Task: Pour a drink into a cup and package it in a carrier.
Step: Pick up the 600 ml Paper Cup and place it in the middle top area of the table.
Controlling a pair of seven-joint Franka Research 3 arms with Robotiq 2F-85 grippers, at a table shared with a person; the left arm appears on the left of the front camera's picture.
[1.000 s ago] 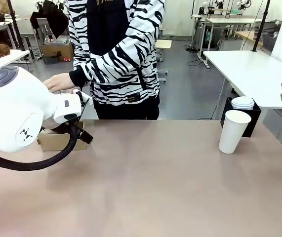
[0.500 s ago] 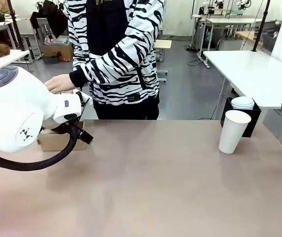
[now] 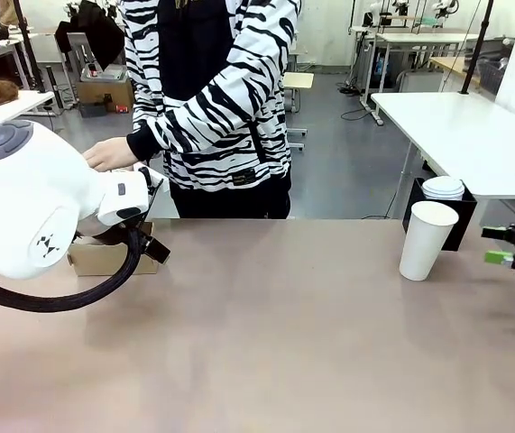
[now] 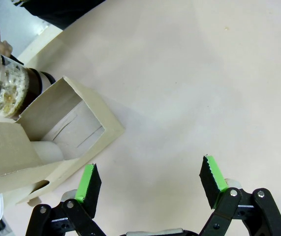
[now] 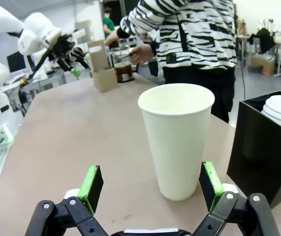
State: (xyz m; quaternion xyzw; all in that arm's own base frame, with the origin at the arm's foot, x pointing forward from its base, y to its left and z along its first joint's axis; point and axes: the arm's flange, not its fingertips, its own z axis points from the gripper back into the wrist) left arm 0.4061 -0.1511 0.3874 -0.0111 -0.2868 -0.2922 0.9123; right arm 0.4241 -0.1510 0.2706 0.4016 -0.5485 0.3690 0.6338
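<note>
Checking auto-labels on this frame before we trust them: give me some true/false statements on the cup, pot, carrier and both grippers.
1. The tall white paper cup stands upright on the table with no lid. True.
2. The right gripper is shut on that cup. False: its jaws are open and it is short of the cup, not touching it.
3. The person's hand holds the clear glass pot containing the dark brown drink. True.
4. The cup sits in a slot of the small brown cardboard carrier. False: it stands on bare table beside the black square box.
5. The left gripper is open, close to the carrier. True.
</note>
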